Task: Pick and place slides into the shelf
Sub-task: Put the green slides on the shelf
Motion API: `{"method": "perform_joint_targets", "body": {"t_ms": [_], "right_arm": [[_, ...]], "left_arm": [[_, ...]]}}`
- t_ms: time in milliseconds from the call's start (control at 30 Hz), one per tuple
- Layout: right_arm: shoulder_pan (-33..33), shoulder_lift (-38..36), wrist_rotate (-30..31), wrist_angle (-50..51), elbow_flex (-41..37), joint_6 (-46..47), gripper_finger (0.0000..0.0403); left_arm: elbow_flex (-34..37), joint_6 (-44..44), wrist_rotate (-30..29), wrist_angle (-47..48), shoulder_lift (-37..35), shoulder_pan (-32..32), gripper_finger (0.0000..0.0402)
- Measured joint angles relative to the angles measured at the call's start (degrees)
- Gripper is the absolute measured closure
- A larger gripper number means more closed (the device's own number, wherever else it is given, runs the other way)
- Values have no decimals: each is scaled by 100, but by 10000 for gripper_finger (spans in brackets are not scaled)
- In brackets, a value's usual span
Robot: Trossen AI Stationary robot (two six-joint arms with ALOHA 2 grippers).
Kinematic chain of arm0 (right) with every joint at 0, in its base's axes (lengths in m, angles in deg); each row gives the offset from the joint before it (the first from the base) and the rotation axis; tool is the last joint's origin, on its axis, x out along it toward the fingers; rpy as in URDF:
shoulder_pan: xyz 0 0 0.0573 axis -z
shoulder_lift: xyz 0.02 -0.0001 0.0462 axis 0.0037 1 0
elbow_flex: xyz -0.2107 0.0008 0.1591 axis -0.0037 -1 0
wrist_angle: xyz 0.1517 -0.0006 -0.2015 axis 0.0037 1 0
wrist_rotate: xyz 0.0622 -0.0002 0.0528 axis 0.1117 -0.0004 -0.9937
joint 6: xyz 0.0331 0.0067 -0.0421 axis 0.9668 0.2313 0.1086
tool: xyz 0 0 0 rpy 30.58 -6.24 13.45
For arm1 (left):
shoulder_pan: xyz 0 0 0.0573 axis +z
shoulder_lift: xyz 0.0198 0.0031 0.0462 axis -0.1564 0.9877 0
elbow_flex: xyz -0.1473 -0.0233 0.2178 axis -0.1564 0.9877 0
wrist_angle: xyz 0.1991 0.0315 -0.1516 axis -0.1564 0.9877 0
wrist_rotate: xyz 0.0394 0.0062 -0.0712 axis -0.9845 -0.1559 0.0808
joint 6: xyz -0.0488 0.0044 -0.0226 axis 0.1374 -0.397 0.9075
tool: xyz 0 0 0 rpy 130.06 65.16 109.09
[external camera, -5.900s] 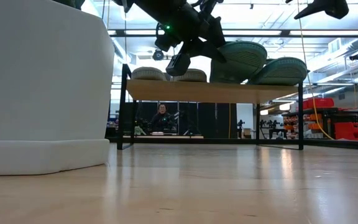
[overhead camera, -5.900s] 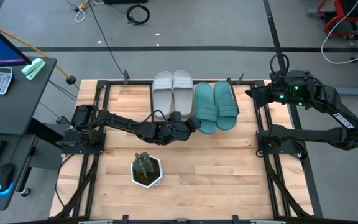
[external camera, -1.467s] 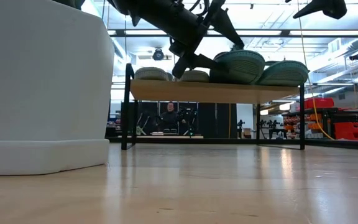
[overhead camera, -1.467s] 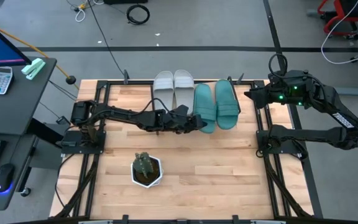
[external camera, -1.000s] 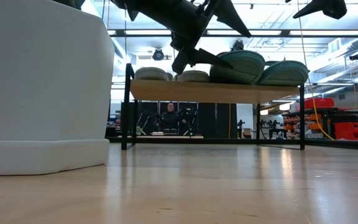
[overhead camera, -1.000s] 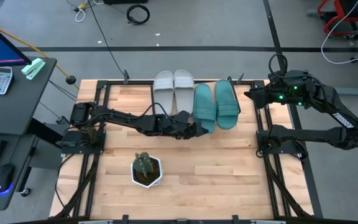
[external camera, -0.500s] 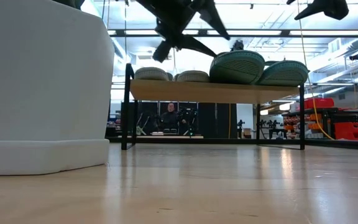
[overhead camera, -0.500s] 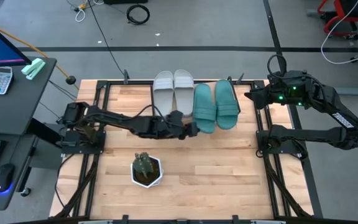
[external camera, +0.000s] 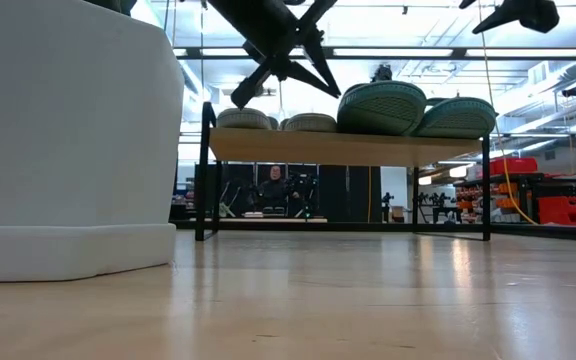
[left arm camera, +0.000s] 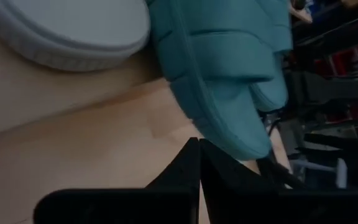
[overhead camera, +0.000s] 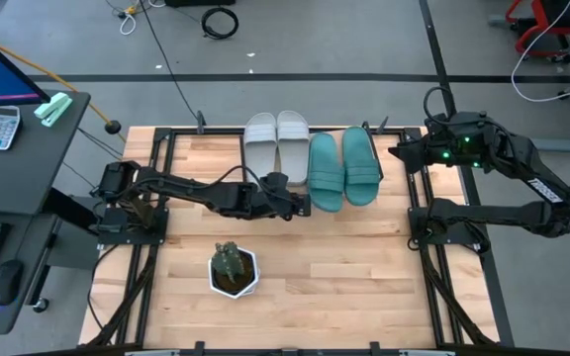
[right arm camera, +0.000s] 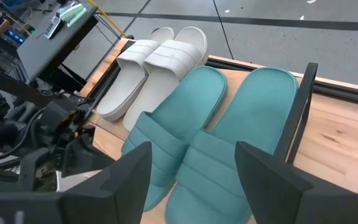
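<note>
slides all four on the shelf [overhead camera: 384, 158] at the far edge of the table [overhead camera: 364, 267]: grey pair [overhead camera: 276, 141] on the left, teal pair [overhead camera: 344, 169] on the right, the two pairs side by side and touching or nearly so. in the low view the grey soles [external camera: 276, 120] sit flat on the board [external camera: 348, 147] while the teal ones [external camera: 416, 108] stand higher, the left teal slide looking tilted up against its neighbour. left gripper [overhead camera: 300, 205] sits just near of the shelf, off the near end of the left teal slide, holding nothing; in the left wrist view its fingers [left arm camera: 194, 168] are pressed together tip to tip, with the teal slide [left arm camera: 229, 68] just beyond them and a grey heel [left arm camera: 67, 31] beside it. in the low view the same fingers look splayed, but they are shut. right gripper [overhead camera: 401, 150] hangs raised at the far right corner of the table, beside the shelf's right end, fingers [right arm camera: 129, 171] spread wide apart and empty. potted plant [overhead camera: 234, 269] in white pot stands near the front of the table, well apart from the shelf. person seated in the room behind [external camera: 273, 188], seen under the shelf.
</note>
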Motion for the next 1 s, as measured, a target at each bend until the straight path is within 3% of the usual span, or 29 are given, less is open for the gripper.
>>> {"method": "perform_joint_targets", "body": {"t_ms": [1000], "right_arm": [[2,117,2,-9,0,2,166]], "left_arm": [[7,-219,8,-366,164,196,396]]}}
